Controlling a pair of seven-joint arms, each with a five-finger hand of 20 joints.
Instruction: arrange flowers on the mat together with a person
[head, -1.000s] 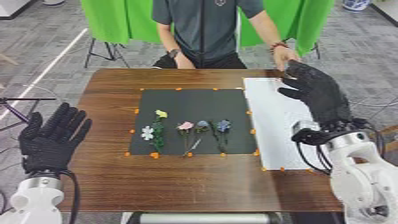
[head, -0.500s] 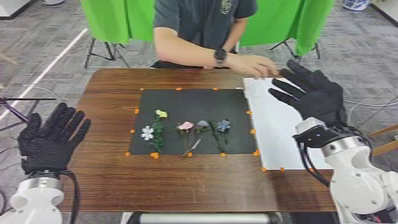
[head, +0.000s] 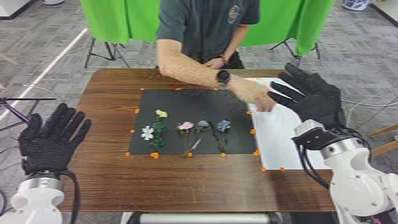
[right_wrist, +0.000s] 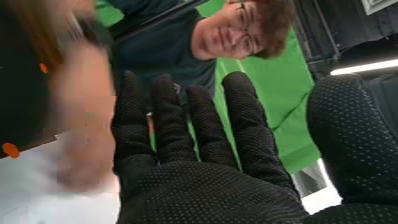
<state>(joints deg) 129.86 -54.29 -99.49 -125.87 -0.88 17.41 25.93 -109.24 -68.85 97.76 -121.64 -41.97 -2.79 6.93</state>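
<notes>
Two things frame the mat (head: 204, 102), and from where I stand the one at far left is the left hand (head: 49, 142), off to that side of the desk (head: 178, 185), its fingers straight and a little apart, nothing in them. Nearest to it on the mat lies the white flower (head: 147, 132), beside the yellow flower (head: 161, 113), whose green stem runs down towards the robot with the bloom at the far end. Next comes the pink flower (head: 185, 125), then the grey flower (head: 203, 124), then the blue flower (head: 224, 124) at the right of the row; all three have blooms pointing at the person and stems trailing back to the robot's side. Right of the mat, the person's hand (head: 258, 96) reaches over the far part of the white sheet (head: 280, 132), close to the robot's fingertips; I can't tell whether it touches the sheet. Farthest right, the right hand (head: 315, 102) is raised above the sheet's outer side, fingers straight, thumb standing well apart, palm bare. If a flower is wanted next, I'd say it all turns on this: the blue one is the nearest to that hand, lying to its left and back towards the robot, its long axis running away from the robot, so the hand would have to come inwards and turn across the stem, clear of the person.
</notes>
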